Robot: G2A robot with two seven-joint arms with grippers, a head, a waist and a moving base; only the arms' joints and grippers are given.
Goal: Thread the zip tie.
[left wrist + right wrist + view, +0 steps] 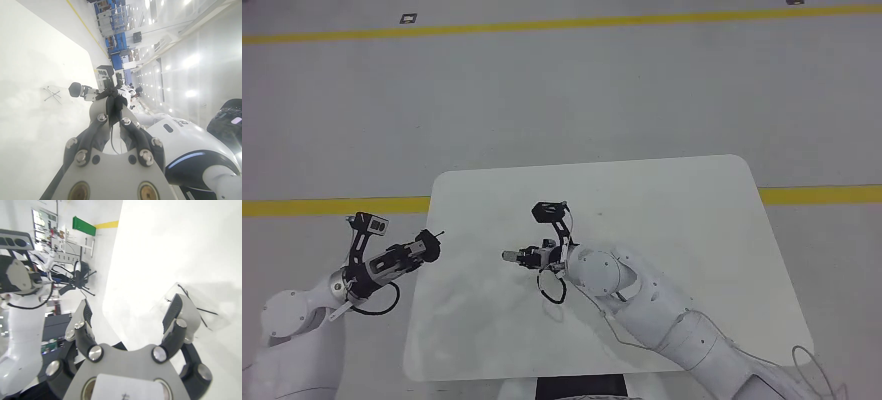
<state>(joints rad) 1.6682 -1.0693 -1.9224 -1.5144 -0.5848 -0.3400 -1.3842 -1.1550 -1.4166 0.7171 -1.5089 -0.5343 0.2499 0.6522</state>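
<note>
Two crossed zip ties [53,95] on table [28,47]

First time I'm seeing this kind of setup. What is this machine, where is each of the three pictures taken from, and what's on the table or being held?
It is a robot with two arms, each ending in a pincer. The top view looks down from above the arms onto a white table. The other two cameras sit on the wrists, so each shows its own pincer up close. The left pincer is shut, at the table's edge; whether it grips anything I cannot tell. The right pincer is open, over the table. Near it lie thin black zip ties, crossed on a clear plastic sheet.
</note>
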